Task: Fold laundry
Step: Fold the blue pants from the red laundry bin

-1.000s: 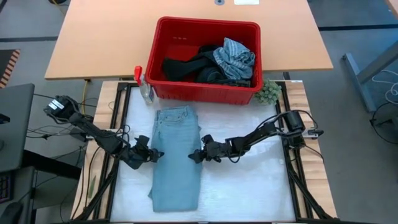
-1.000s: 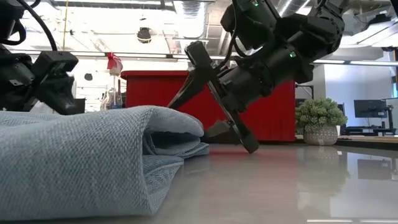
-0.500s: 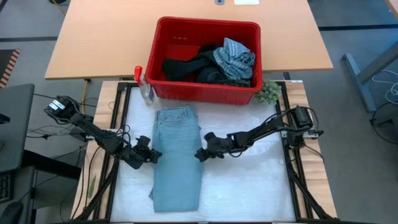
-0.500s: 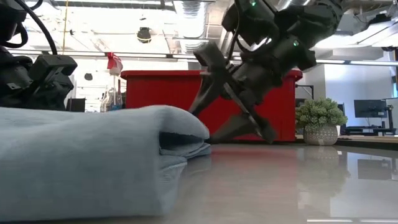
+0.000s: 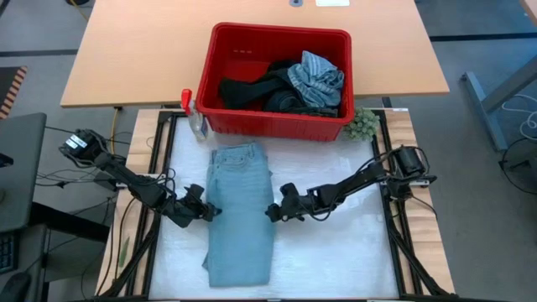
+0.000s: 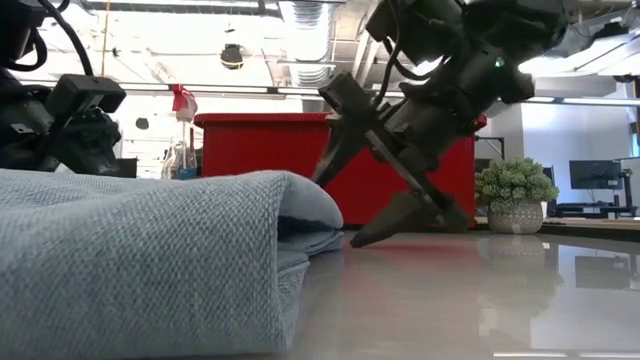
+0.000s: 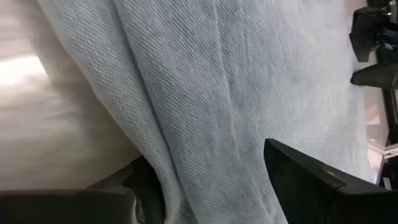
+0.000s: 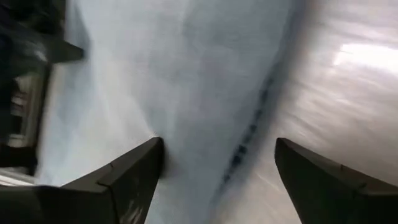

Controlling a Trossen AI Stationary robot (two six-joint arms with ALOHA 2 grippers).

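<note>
White tabletop (image 5: 336, 252): your folded light-blue denim jeans (image 5: 239, 214) at centre; left gripper (image 5: 210, 211) at 9 o'clock, fingers spread astride edge; right gripper (image 5: 273, 211) at 3 o'clock, fingers apart, empty.

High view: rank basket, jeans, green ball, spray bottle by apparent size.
1. Red basket
2. Jeans, clearly less area than the basket
3. Green ball and spray bottle: look much alike, not ranked.
</note>
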